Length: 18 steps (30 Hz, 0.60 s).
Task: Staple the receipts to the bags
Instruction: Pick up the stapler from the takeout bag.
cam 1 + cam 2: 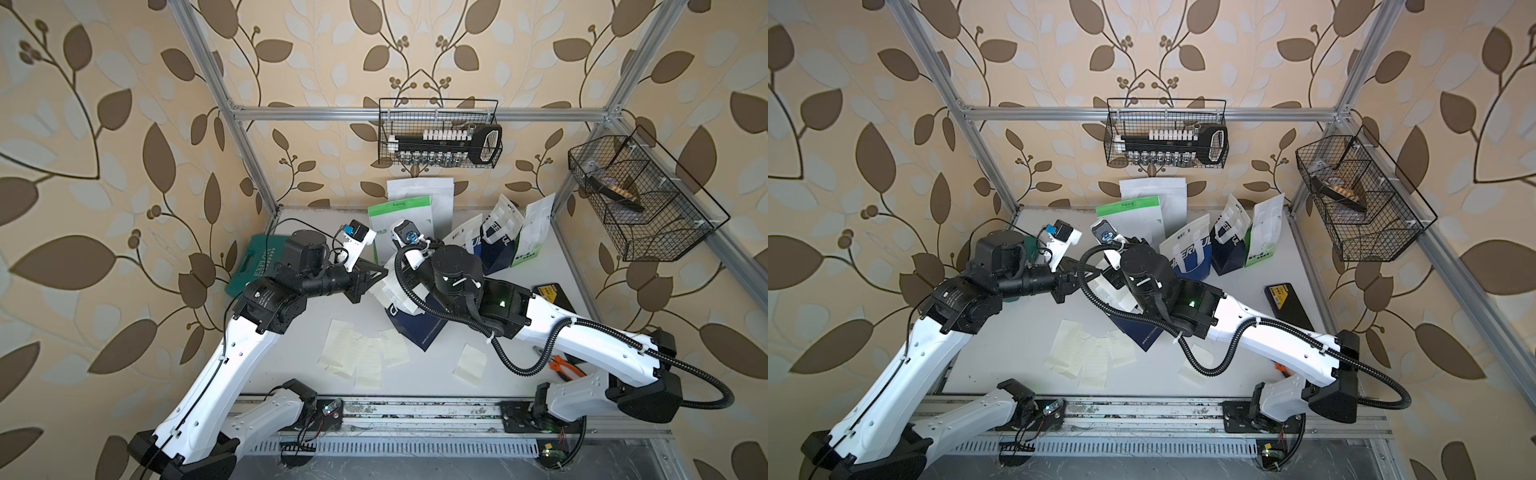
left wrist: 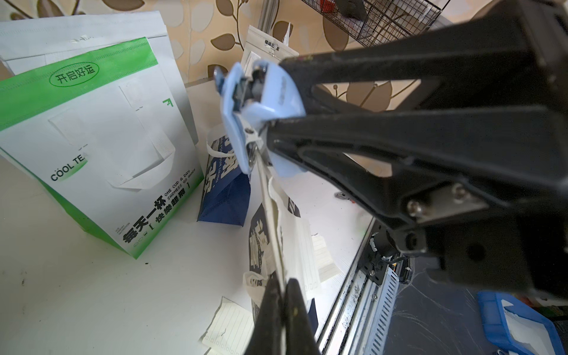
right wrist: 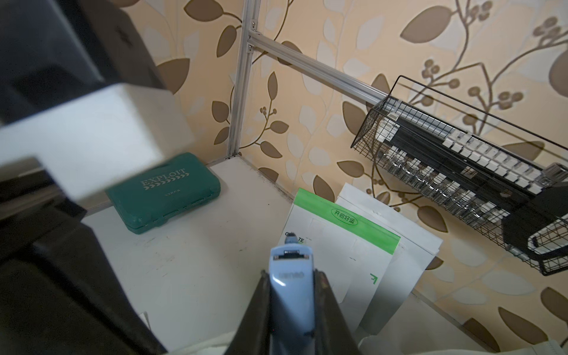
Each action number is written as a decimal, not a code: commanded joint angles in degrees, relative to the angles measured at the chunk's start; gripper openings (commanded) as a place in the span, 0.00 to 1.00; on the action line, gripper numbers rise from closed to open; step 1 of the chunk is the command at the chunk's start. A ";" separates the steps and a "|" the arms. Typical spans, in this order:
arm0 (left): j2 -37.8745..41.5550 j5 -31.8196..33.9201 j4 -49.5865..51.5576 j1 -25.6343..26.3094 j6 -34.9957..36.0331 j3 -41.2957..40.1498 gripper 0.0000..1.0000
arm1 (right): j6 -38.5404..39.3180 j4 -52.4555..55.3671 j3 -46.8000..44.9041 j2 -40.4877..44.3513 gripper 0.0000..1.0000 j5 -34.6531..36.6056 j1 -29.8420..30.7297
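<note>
My left gripper (image 2: 284,285) is shut on the thin upper edge of a navy-and-white bag (image 2: 261,239), with a lined receipt (image 2: 307,246) pressed against it. That edge runs up into the mouth of the light-blue stapler (image 2: 255,113). My right gripper (image 3: 290,276) is shut on the stapler (image 3: 290,267), one finger on each side. In a top view the held bag (image 1: 415,328) slants between the two wrists, by the left gripper (image 1: 376,272). Several loose receipts (image 1: 370,361) lie on the table near the front. Other bags (image 1: 399,220) stand at the back.
A teal case (image 1: 257,257) lies at the back left. Two wire baskets (image 1: 440,133) (image 1: 644,199) hang on the frame. A black box with a yellow label (image 1: 552,295) and orange pliers (image 1: 561,368) lie under the right arm. Standing bags (image 1: 498,237) crowd the back right.
</note>
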<state>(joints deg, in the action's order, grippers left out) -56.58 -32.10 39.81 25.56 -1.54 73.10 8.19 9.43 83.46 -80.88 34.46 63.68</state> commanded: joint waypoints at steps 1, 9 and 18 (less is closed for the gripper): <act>-0.84 1.32 1.32 0.63 -0.13 3.09 0.00 | -4.31 -0.43 -1.45 3.05 0.00 -4.49 -0.82; -1.07 3.26 1.23 0.63 -1.01 3.01 0.00 | -14.49 2.91 -5.56 9.78 0.00 -13.85 -5.99; -1.35 7.00 2.73 0.63 -1.23 2.97 0.00 | -21.46 9.46 -7.17 14.09 0.00 -16.17 -9.44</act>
<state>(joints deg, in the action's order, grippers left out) -58.26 -27.51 42.44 25.58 -2.09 74.32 -9.30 15.40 77.25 -68.27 19.77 54.83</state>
